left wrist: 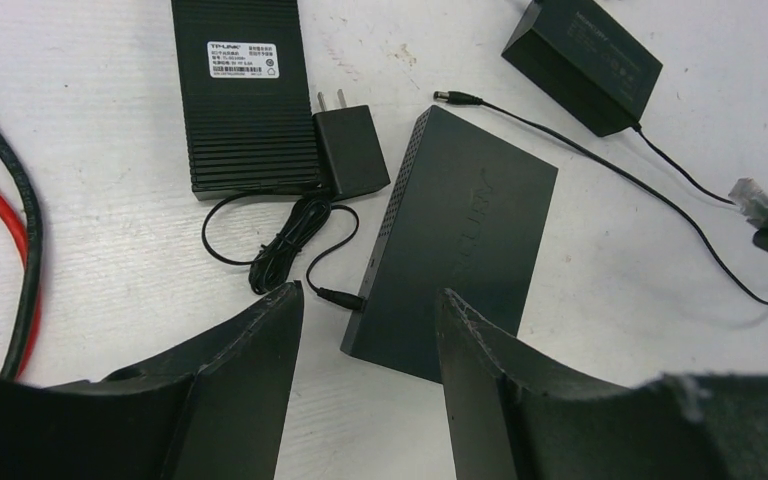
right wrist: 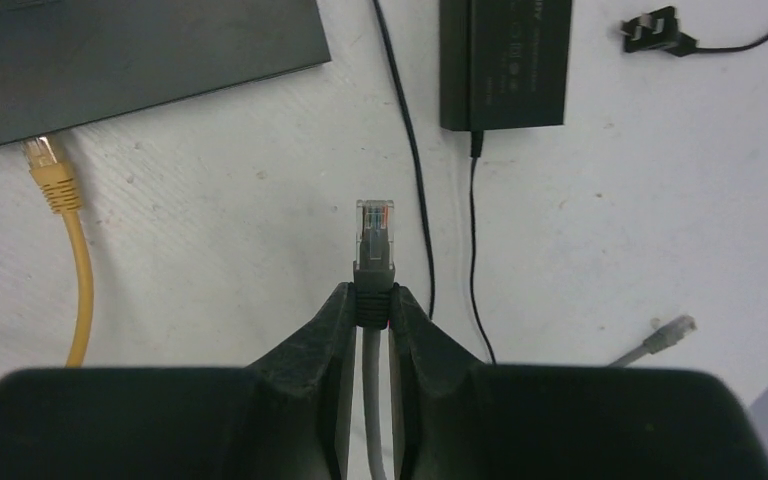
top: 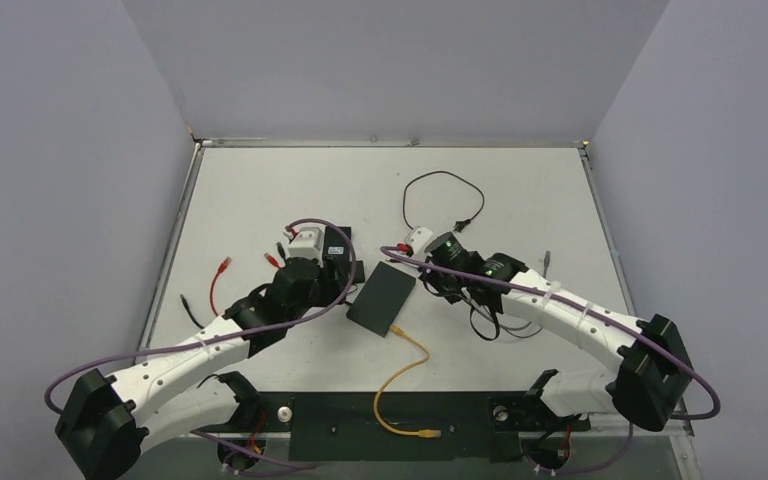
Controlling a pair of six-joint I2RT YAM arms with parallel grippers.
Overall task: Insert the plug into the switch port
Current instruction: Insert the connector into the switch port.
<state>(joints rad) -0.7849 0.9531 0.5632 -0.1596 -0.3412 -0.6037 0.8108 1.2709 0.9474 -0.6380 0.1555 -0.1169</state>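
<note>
Right gripper (right wrist: 372, 303) pinches the plug (right wrist: 374, 232); left gripper (left wrist: 370, 296) hangs released over the switch (left wrist: 465, 235). Approach step: next, carry the plug toward ten o'clock, squared to a port.

Robot lab, white bench (top: 260, 190), grey encl. walls (top: 60, 150)
</note>
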